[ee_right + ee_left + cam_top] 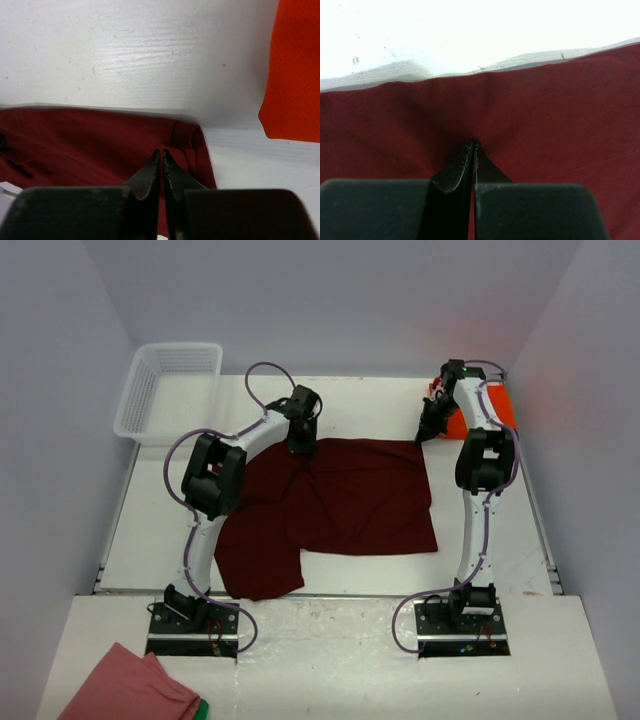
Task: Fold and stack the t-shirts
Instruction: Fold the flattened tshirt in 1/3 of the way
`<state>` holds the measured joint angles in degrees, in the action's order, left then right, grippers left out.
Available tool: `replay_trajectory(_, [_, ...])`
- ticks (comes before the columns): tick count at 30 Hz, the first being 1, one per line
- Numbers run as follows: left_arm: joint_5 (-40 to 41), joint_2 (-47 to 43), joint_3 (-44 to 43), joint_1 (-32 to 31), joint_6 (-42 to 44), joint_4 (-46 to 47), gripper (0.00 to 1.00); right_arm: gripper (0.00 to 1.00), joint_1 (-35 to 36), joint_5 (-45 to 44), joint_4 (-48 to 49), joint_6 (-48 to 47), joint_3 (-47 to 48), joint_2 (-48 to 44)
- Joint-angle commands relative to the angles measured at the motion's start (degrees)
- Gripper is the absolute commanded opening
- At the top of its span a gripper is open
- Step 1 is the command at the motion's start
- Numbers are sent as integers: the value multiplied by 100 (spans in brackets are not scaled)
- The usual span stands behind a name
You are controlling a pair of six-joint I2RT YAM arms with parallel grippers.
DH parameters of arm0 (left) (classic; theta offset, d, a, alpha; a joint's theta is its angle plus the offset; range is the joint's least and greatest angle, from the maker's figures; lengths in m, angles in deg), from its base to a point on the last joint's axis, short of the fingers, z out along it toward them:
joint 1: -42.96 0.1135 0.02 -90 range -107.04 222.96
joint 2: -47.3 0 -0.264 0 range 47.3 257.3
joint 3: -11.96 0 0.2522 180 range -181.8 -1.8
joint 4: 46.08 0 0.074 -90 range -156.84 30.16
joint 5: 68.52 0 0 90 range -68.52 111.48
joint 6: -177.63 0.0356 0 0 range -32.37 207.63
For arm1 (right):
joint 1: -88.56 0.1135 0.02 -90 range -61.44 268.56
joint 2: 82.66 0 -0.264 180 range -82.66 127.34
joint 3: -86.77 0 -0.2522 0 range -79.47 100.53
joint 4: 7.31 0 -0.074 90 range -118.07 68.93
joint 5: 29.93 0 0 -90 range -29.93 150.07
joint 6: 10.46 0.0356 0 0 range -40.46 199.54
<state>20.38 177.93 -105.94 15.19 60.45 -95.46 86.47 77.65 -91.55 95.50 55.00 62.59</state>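
Note:
The dark maroon t-shirt (340, 500) lies spread flat in the middle of the table, one sleeve toward the near left. My left gripper (303, 448) is down on its far edge, shut on a pinch of the maroon cloth (545, 100), which puckers around the tips (474, 144). My right gripper (422, 436) is at the shirt's far right corner. Its jaws (161, 151) are closed to a thin slit on the maroon fabric (75, 145), just short of the curled-up corner. The bright orange-red t-shirt (497, 405) lies at the far right (295, 75), apart from both grippers.
A white mesh basket (165, 390) stands at the far left corner. A salmon-pink cloth with a green edge (130, 690) lies on the near ledge by the left base. Bare white table (490, 530) shows around the maroon shirt. Walls close in on both sides.

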Motion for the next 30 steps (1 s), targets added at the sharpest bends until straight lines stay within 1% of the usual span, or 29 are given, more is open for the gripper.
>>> replay_trajectory(1, [-215,-125,78,-36,160,-367,0,0,-46,175,-186,-67,316,100])
replay_trajectory(8, [-66,-178,359,-97,143,-385,0,0,-81,-115,253,196,88,-84])
replay_trajectory(11, [5,-266,613,-123,55,-262,0,0,-90,-132,166,188,237,-23])
replay_trajectory(13, [-4,-275,719,-158,28,-218,0,0,-46,-202,410,4,-51,-145])
replay_trajectory(15, [5,-248,737,-176,28,-218,0,0,6,-246,674,-76,-638,-495])
replay_trajectory(16, [5,-248,763,-185,28,-218,0,0,15,-229,745,-67,-694,-550])
replay_trajectory(20, [5,-257,816,-238,37,-200,0,0,103,-202,518,-76,-572,-498])
replay_trajectory(22, [31,-266,842,-273,72,-200,0,0,164,-378,684,-24,-860,-664])
replay_trajectory(24, [84,-283,877,-299,99,-218,0,0,165,-422,946,108,-1430,-874])
replay_trajectory(25, [380,-292,904,-317,55,-270,0,0,252,-388,1244,152,-1598,-1119])
replay_trajectory(27, [523,-353,1035,-317,11,-253,0,0,332,-396,1430,231,-1844,-1270])
replay_trajectory(30, [866,-398,1019,-308,-42,-244,0,0,349,-720,1580,240,-1898,-1446])
